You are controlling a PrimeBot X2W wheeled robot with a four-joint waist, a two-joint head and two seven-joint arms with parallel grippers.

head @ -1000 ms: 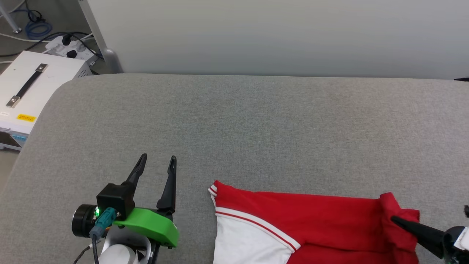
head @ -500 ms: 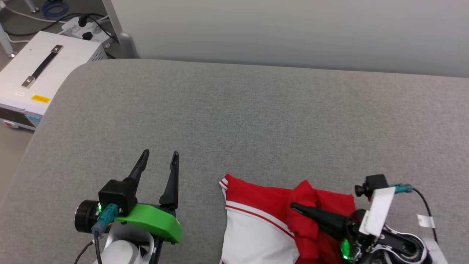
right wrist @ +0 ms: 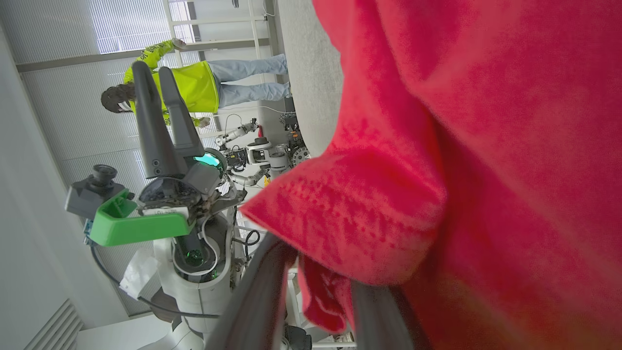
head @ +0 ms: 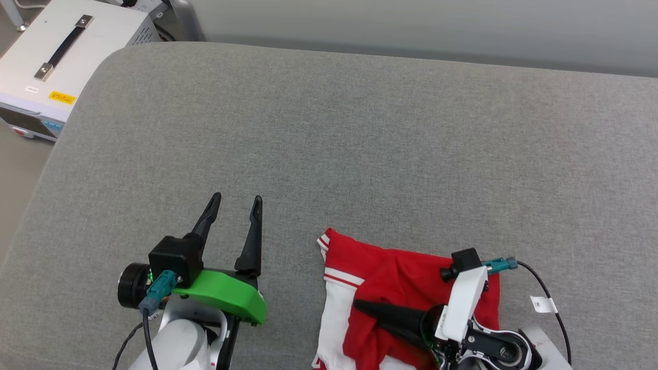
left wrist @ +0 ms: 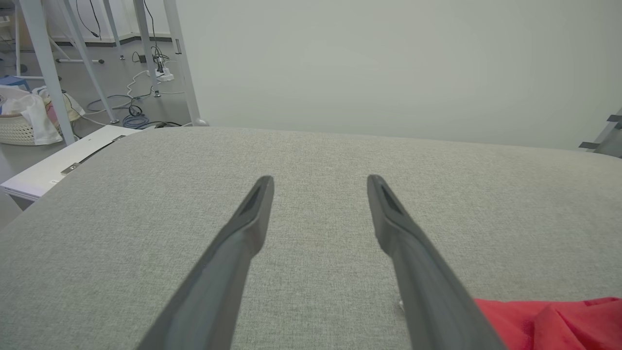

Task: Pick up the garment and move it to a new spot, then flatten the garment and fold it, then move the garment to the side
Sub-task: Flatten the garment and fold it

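The garment (head: 411, 272) lay bunched at the near edge of the grey padded surface (head: 360, 128), a little right of its middle. Its red body was heaped in folds, with a white sleeve (head: 334, 313) and its red-and-white striped trim (head: 339, 277) at the left end. My right gripper (head: 360, 307) was held above the heap from the right, its dark fingers pointing left, with red cloth rising on both sides of them.

In my right wrist view a thick fold of that cloth hung over my two fingers (right wrist: 257, 301) and down into the gap between them. It hid the tips, so I could not tell whether that gripper pinched the cloth or lay loose in it.

My left gripper (head: 236, 197) sat to the left of the garment and apart from it. Its jaws were spread wide with nothing between them, and its fingers pointed toward the far edge over bare grey surface. A green bracket (head: 221, 300) sat behind those fingers on the wrist.

Farther out, a white case with a black strap handle (head: 46, 56) stood off the far left corner of the surface, and a pale wall (head: 411, 20) ran along the far side. My right wrist view also caught a person in a yellow top and jeans (right wrist: 194, 85) standing in the background.
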